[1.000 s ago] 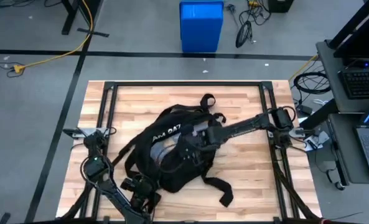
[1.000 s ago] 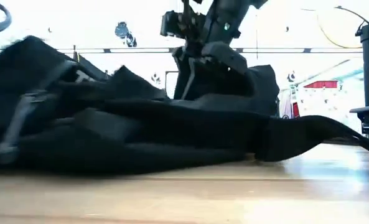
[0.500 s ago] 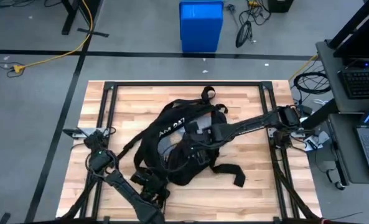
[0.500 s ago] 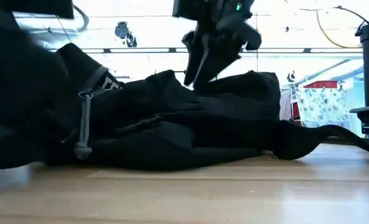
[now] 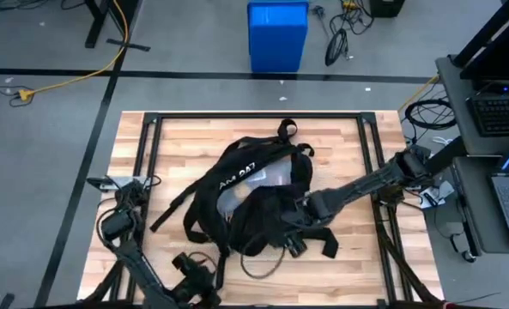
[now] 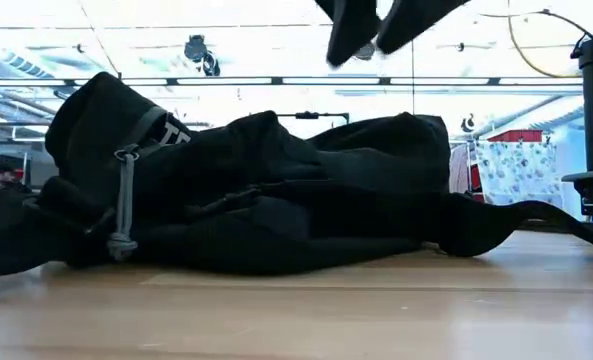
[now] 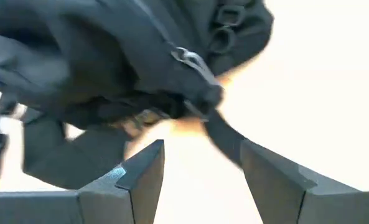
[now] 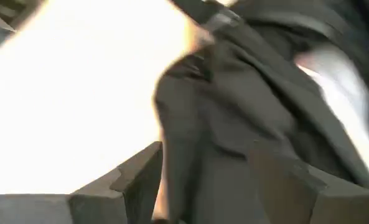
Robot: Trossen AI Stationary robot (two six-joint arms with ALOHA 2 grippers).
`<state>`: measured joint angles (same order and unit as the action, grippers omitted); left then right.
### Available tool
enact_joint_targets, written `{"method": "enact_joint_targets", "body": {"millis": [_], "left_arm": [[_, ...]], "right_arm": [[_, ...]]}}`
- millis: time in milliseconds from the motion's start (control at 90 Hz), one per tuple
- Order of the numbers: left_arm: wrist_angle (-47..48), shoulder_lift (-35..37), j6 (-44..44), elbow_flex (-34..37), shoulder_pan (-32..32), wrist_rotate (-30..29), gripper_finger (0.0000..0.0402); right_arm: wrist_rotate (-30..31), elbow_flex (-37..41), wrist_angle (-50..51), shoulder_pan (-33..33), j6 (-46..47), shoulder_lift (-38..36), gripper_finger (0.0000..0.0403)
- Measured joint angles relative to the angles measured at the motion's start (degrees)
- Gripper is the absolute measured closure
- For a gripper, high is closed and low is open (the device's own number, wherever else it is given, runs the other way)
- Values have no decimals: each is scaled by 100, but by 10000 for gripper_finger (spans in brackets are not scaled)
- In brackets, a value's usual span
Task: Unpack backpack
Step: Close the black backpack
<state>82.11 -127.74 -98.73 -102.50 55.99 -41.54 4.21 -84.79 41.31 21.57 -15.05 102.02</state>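
Right gripper (image 5: 293, 244) hangs over the near edge of the backpack (image 5: 254, 193), fingers spread with nothing between them, fabric right under and ahead of it. Left gripper (image 5: 194, 279) sits back from the bag, also wide and empty, with the nearest strap just ahead of its tips. That bag is floppy cloth slumped mid-table, so it'll sag and drag rather than lift clean. I'd pinch a strap or zipper pull; the blur probably hides the actual opening.

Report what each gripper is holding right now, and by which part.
Nothing is held. The left gripper and right gripper both stand open, empty, beside the backpack.
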Motion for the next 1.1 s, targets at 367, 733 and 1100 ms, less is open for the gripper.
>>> {"method": "enact_joint_targets", "body": {"millis": [367,733,1100], "left_arm": [[-674,-47,150,168,-270,-1025,203],[-808,-483,246,182,-585,-343,203],[-634,-494,-140,376,-487,-322,203]], "right_arm": [[-25,333,-1224,374,-256,22,181],[0,1190,-3215,171,-450,162,181],[14,1287,-4049,19,-445,760,181]]}}
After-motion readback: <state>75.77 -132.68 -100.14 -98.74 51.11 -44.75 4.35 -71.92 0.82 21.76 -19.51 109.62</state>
